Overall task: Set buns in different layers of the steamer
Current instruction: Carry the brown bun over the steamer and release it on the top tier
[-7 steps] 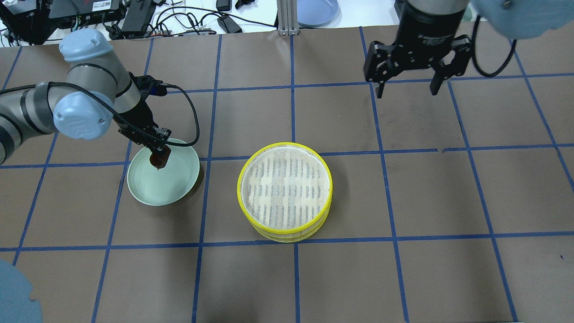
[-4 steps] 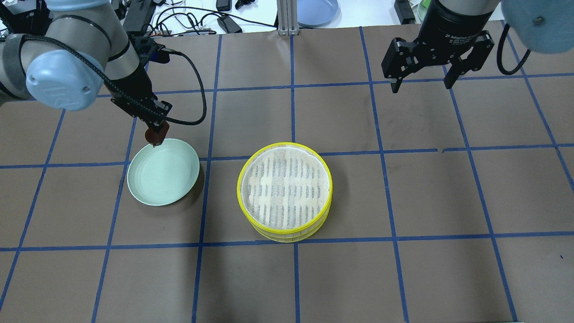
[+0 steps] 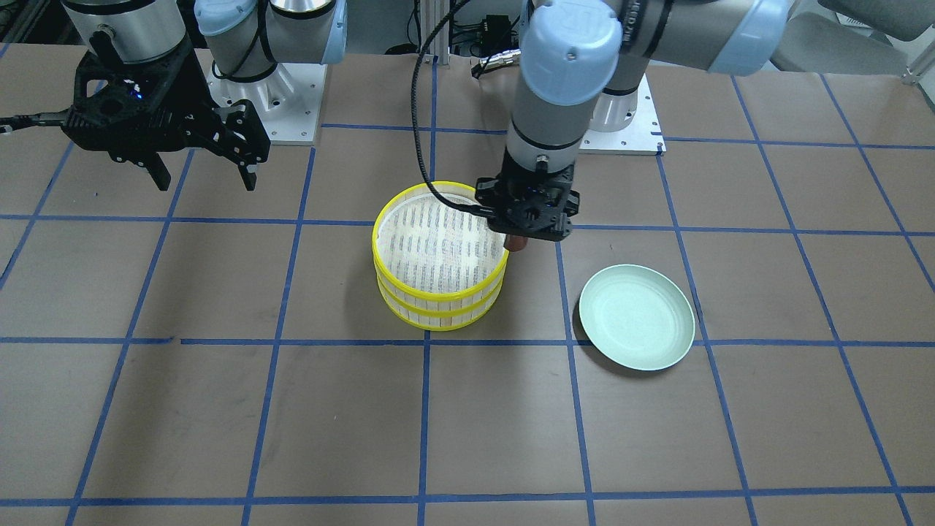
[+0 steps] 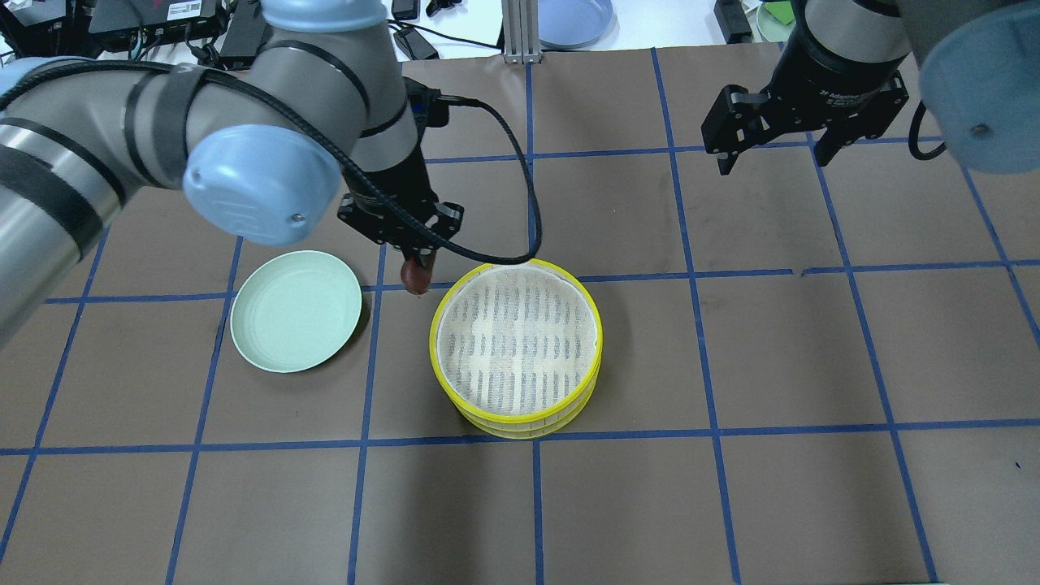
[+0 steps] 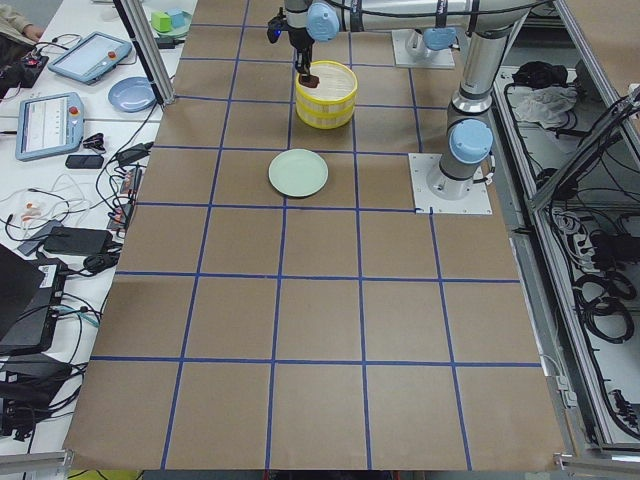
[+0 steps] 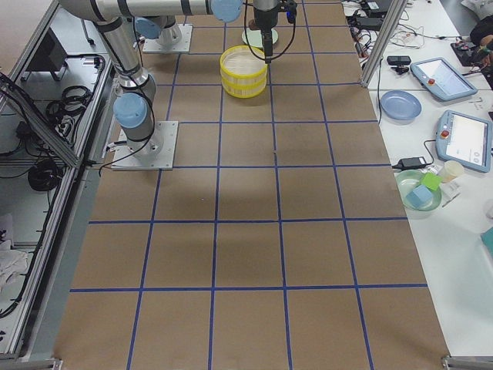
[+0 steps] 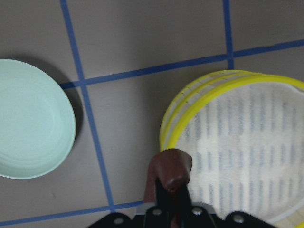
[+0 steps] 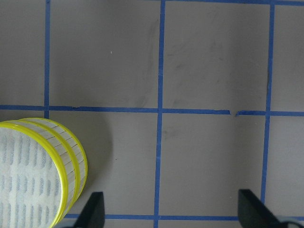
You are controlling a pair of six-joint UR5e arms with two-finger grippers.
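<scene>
Overhead exterior, query logged by R1: why is the reddish-brown bun [image 4: 417,279] held off to one side of the steamer stack [image 4: 433,345]?

Reply, R2: It is judged to be in transit. The bun is clamped between the narrowed jaws of the left gripper [image 7: 172,192] and hung above the desk [image 4: 731,366], between the pale green plate [image 4: 296,325] and the stack. It is just beside the yellow rim of the upper layer [image 3: 438,291], on the plate's side, and not yet over the woven base. The plate is seen bare.

R1: Is room left for the drop?

R2: The upper layer's base is seen unoccupied, so any spot inside is open. The rim must be cleared first; the bun is held well above it. The right gripper [image 4: 772,162], jaws spread wide on nothing, is hung well apart, so no crossing is expected. The lower layer [image 3: 438,315] is covered by the upper one; the cream bun is found in no view.
</scene>
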